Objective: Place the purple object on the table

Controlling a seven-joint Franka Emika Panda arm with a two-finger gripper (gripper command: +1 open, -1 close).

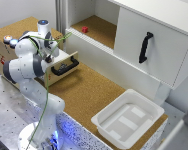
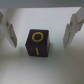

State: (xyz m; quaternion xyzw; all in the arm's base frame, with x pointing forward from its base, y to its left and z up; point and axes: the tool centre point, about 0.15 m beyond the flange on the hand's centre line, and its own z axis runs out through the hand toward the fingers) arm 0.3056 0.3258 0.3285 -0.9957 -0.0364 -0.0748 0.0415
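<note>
The purple object is a small dark purple cube with yellow markings on top. It shows clearly only in the wrist view, on a plain white floor. My gripper is open, one white finger on each side of the cube with a gap on both sides. In the exterior view the gripper reaches down into the open drawer of a wooden box, and the cube is partly hidden there. The table is the brown cork-like worktop in front of the drawer.
A white rectangular tray stands on the table toward the exterior view's right. A white cabinet with a black door handle stands behind. A small red object lies on the cabinet's cork shelf. Two knobs sit on the wooden box.
</note>
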